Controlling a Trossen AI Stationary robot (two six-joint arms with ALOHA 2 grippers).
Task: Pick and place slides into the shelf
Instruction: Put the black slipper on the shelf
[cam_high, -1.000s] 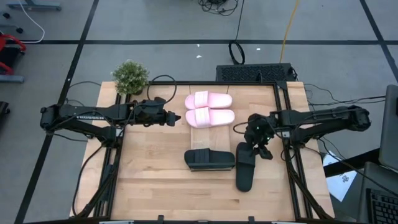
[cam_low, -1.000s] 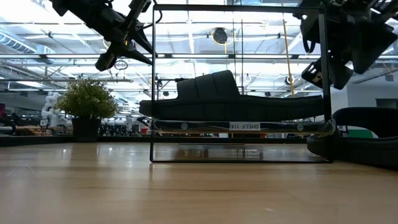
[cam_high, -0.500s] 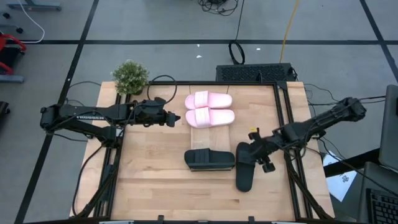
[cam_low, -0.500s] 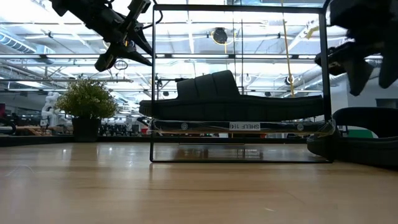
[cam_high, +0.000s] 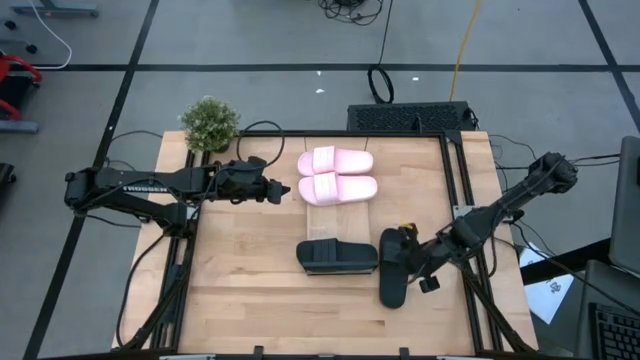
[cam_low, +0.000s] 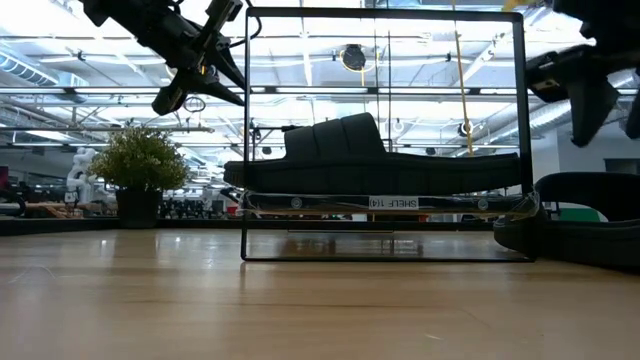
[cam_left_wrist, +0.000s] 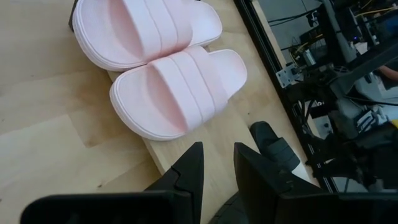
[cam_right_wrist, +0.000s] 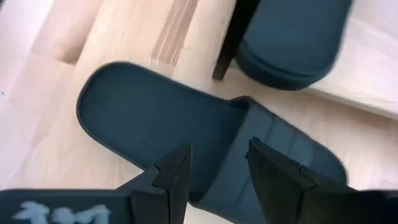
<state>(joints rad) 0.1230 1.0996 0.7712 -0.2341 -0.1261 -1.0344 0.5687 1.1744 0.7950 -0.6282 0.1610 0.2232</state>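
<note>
Two pale pink slides (cam_high: 336, 174) are lying side by side on top of the shelf (cam_high: 330, 218), which is standing mid-table. One black slide (cam_high: 337, 256) is resting on the shelf's near end (in the low view it is sitting above a label strip, framed by the thin dark edges). The other black slide (cam_high: 394, 268) is lying on the table (cam_high: 250, 280) just beside the shelf's right end. The right hand (cam_high: 414, 262) is hovering directly over this loose slide, its fingers (cam_right_wrist: 171, 174) spread apart and holding nothing. The left hand (cam_high: 280, 190) is hanging raised just left of the pink pair, its fingers (cam_left_wrist: 189, 171) narrowly parted and empty. A small potted plant (cam_high: 210, 124) is standing at the table's far left corner, well apart from everything else.
</note>
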